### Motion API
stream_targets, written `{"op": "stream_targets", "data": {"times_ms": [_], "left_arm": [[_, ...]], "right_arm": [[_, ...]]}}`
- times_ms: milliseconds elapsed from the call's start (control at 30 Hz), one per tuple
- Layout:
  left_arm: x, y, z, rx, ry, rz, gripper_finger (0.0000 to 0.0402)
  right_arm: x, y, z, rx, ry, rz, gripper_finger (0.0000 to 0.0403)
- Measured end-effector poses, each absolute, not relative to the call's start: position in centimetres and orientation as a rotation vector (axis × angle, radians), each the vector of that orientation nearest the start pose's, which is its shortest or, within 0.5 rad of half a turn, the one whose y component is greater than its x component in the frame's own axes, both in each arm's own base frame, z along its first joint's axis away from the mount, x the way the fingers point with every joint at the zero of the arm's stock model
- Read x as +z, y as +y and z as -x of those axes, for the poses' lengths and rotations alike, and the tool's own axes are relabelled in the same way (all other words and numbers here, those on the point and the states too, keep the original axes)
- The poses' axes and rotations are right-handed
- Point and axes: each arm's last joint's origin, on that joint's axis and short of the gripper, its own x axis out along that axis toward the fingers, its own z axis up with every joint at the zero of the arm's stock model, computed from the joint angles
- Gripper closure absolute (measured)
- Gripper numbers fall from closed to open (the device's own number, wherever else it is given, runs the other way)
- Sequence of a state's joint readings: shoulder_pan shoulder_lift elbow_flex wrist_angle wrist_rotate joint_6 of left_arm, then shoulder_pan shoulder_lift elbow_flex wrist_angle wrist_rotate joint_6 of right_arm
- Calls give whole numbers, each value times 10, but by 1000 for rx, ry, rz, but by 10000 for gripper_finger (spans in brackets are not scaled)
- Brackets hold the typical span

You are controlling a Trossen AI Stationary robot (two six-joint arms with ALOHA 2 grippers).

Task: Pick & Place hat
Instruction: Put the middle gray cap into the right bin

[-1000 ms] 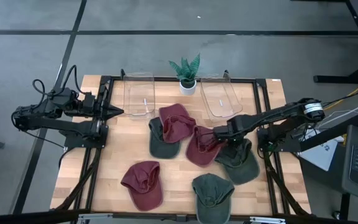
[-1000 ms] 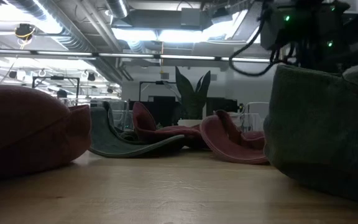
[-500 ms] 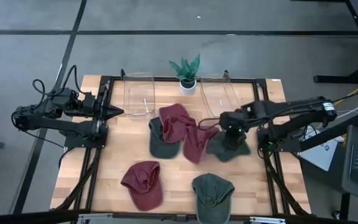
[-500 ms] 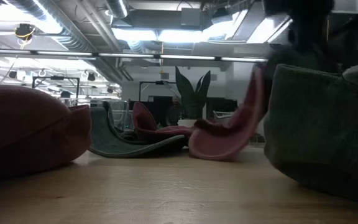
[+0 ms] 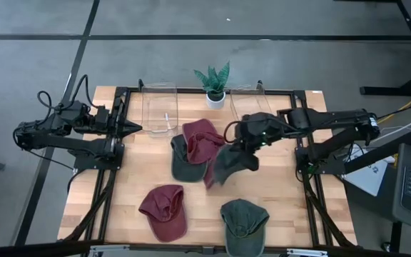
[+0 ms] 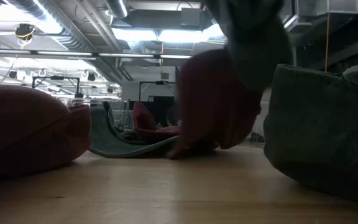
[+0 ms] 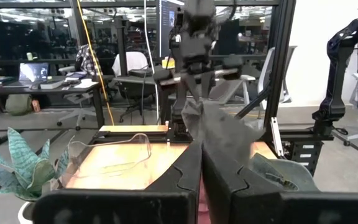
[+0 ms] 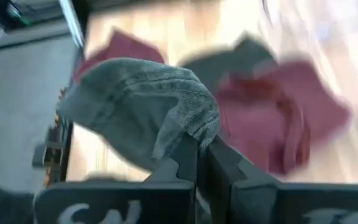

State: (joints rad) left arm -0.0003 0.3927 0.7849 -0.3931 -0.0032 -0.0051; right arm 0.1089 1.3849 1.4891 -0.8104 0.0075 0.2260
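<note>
My right gripper (image 5: 238, 135) is above the middle of the table, shut on a dark green hat (image 5: 234, 160) that hangs under it. The hat also shows in the right wrist view (image 8: 135, 102) and the left wrist view (image 7: 225, 130). A maroon hat (image 6: 210, 106) stands tipped on its edge against the green one, with only a sliver in the high view (image 5: 209, 176). My left gripper (image 5: 135, 129) is shut and empty at the table's left side. My right gripper pinches a bunched fold of the green hat's cloth (image 8: 188, 132) between its two fingers, coming from the table's right side. The hat hangs slack below the fingers, and I cannot tell whether its lower end is clear of the table. I cannot tell whether the fingers also touch the maroon hat.
A maroon hat (image 5: 203, 138) lies on a green hat (image 5: 184, 165) left of centre. Another maroon hat (image 5: 164, 211) and another green hat (image 5: 243, 223) lie near the front edge. Two clear bins (image 5: 160, 107) (image 5: 252, 111) and a potted plant (image 5: 214, 83) stand at the far edge.
My right gripper has gone up and toward the table's left and far edges, carrying the green hat off its place at the right. The maroon hat beside it has been dragged left and tipped from lying flat onto its edge.
</note>
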Motion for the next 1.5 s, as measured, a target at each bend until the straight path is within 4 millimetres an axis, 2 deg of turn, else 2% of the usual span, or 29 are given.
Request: {"op": "stream_targets", "data": {"times_ms": [133, 300, 533, 633, 733, 967, 1100, 1367, 1500], "left_arm": [[354, 0, -76, 3, 1, 5, 394], [354, 0, -76, 2, 1, 5, 391], [354, 0, -76, 3, 1, 5, 390], [354, 0, -76, 3, 1, 5, 391], [354, 0, -76, 3, 1, 5, 389], [354, 0, -76, 3, 1, 5, 392], [354, 0, -76, 3, 1, 5, 393], [354, 0, -76, 3, 1, 5, 391], [354, 0, -76, 2, 1, 5, 389]], "right_arm": [[395, 33, -301, 61, 589, -84, 392], [400, 35, -320, 86, 512, 11, 392], [391, 24, -337, -87, 515, 301, 392], [383, 15, -348, -157, 537, 381, 392], [366, 10, -362, -172, 590, 385, 392], [323, 19, -387, -118, 725, 361, 392], [307, 33, -384, -115, 752, 288, 384], [277, 63, -362, -103, 827, 55, 377], [265, 77, -352, -101, 878, -40, 361]]}}
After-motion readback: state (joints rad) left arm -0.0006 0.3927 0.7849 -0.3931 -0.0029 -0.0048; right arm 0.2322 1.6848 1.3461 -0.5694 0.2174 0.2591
